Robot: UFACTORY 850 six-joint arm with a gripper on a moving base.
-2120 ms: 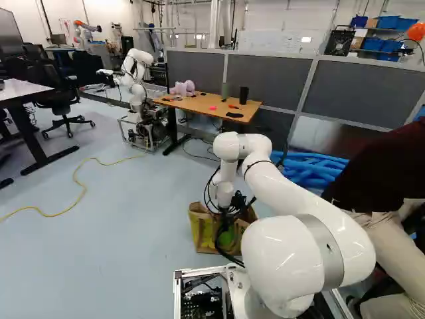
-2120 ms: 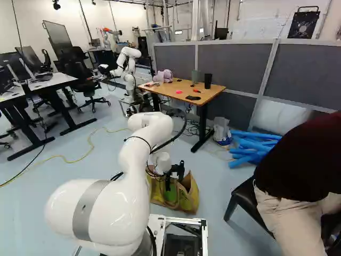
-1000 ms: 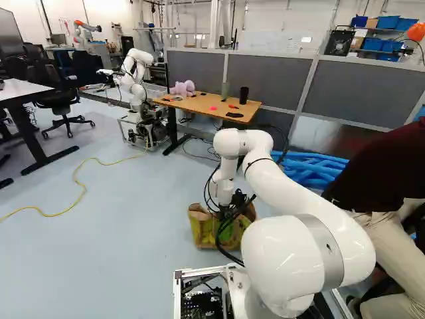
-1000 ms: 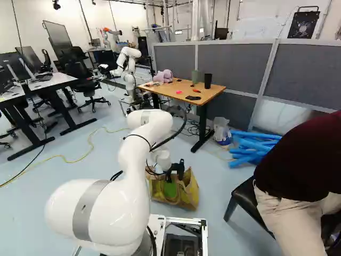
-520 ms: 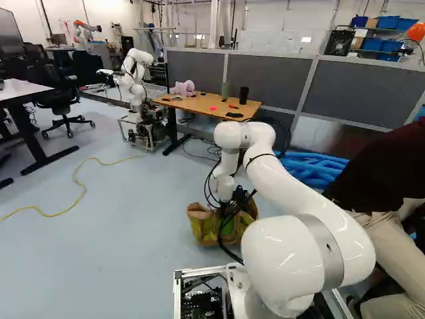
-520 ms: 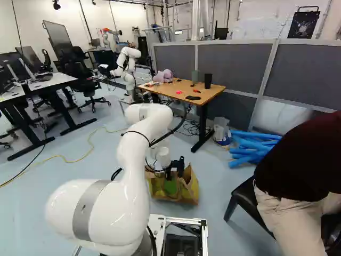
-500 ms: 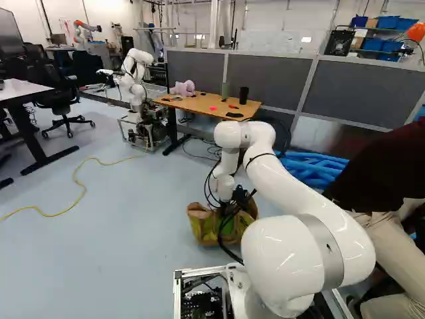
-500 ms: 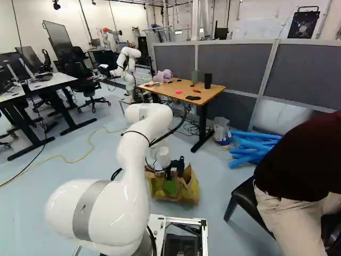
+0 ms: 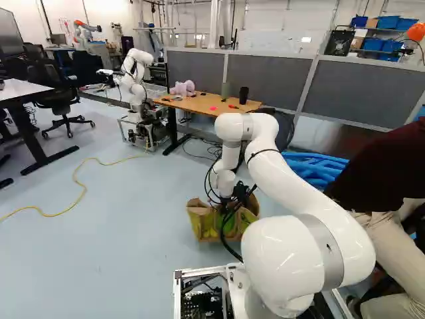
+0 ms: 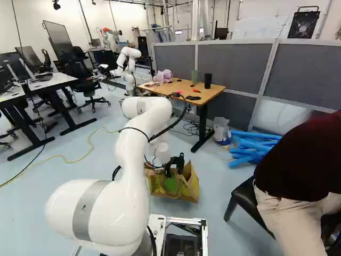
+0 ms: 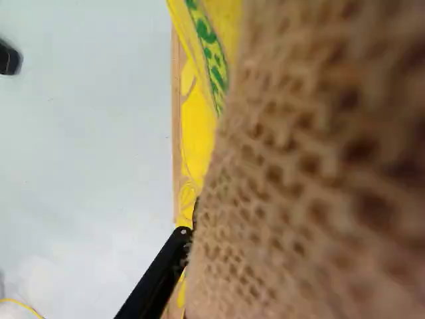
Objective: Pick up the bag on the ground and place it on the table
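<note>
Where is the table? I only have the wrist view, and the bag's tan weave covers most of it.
Observer: Ahead, beyond the bag; the right base view shows the table in front of grey partitions.
Operator: Anything on its top?
Observer: Yes, a purple plush toy towards its left and a black cup towards its right, with smaller things around.
Operator: And on the floor beside it?
Observer: Blue tubes, lying right of the table in that view.

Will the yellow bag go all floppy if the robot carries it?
Maybe a bit: the bag has a crumpled, bent rim. Its sides are spread open, though, so it might keep some shape. Its coarse weave looks rough, so it's probably not slippery.
</note>
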